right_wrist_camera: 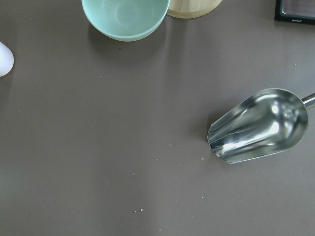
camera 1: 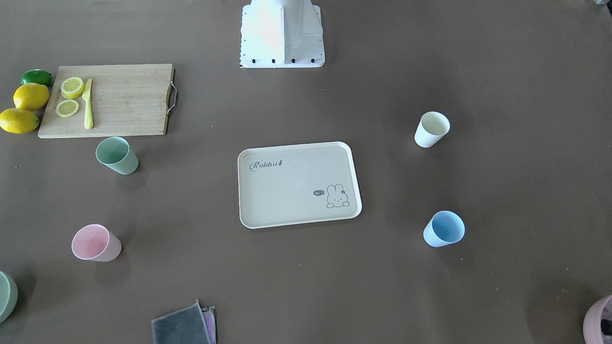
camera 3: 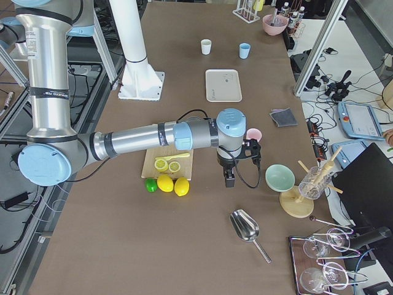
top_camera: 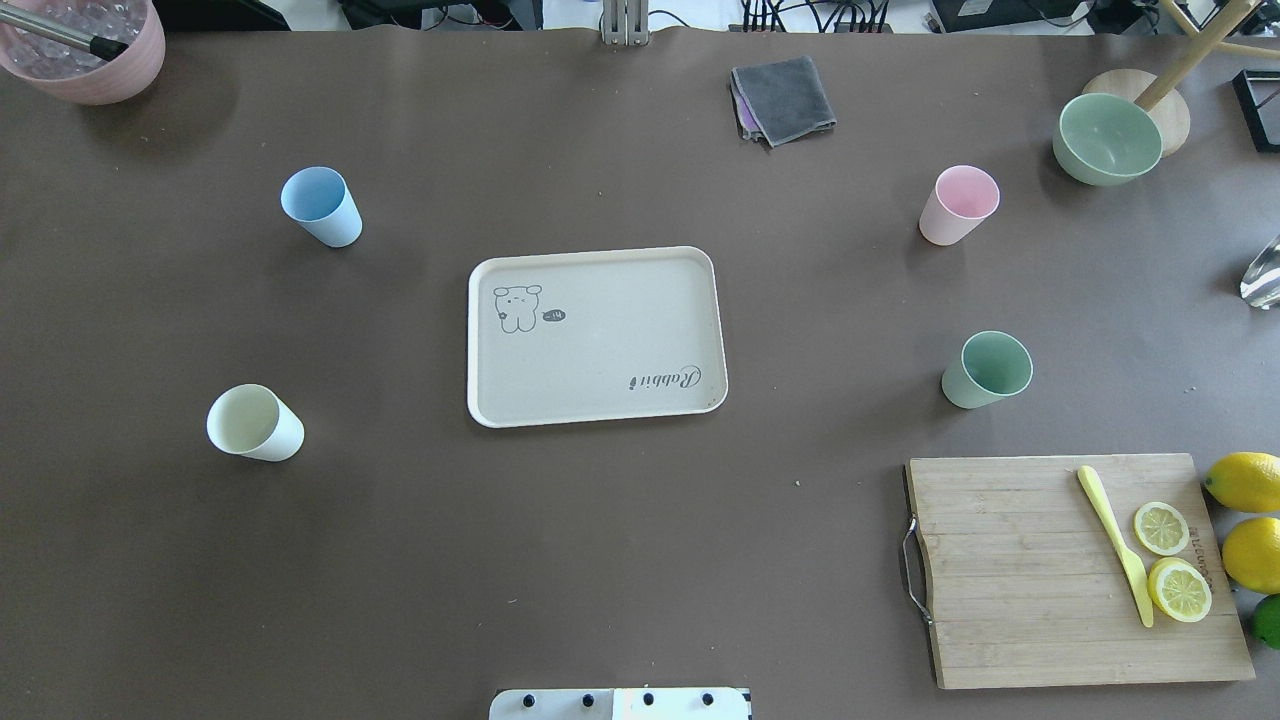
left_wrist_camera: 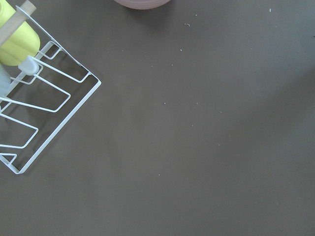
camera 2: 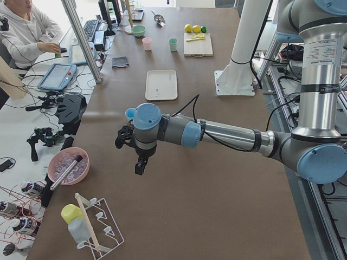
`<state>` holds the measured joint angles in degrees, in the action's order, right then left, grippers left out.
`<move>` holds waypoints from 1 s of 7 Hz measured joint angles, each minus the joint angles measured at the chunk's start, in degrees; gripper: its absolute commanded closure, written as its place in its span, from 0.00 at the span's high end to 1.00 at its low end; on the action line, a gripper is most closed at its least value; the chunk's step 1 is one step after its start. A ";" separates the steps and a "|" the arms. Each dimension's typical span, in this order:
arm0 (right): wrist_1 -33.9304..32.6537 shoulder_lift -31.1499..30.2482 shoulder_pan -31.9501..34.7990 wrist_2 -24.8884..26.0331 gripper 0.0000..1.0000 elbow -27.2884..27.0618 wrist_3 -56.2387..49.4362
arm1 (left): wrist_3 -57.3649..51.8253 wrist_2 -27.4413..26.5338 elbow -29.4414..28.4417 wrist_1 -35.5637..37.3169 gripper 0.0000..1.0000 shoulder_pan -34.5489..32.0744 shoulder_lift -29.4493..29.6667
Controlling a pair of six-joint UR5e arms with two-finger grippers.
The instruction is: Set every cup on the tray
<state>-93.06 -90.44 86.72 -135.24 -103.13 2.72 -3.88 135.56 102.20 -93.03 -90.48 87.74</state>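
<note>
The cream tray [top_camera: 600, 340] with "Rabbit" script lies bare at the table's middle. Four cups stand upright around it: the light blue cup [top_camera: 320, 206] and cream white cup [top_camera: 254, 423] on my left side, the pink cup [top_camera: 958, 205] and sage green cup [top_camera: 987, 369] on my right side. My left gripper [camera 2: 140, 164] hangs over bare table beyond the blue cup, seen only in the exterior left view. My right gripper [camera 3: 229, 179] hangs beside the lemons, seen only in the exterior right view. I cannot tell whether either is open or shut.
A wooden cutting board [top_camera: 1010, 570] with lemon slices and a yellow knife lies near right, with whole lemons [top_camera: 1243, 482] beside it. A green bowl [top_camera: 1107, 138], grey cloth [top_camera: 783, 98], pink container [top_camera: 85, 50], metal scoop [right_wrist_camera: 258, 125] and wire rack [left_wrist_camera: 39, 108] sit at the edges.
</note>
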 measured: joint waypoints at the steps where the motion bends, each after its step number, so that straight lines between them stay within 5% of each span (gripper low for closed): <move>1: 0.01 -0.06 -0.03 -1.17 1.00 -0.11 -0.05 | 0.06 0.03 0.32 0.00 0.98 0.03 -0.31; 7: 0.14 0.26 -3.20 -4.01 1.00 -2.63 0.15 | 0.04 0.16 0.52 -0.39 0.98 0.10 -3.35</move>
<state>-92.92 -90.19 83.52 -139.26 -105.76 2.87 -3.84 135.72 102.72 -93.42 -90.38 84.39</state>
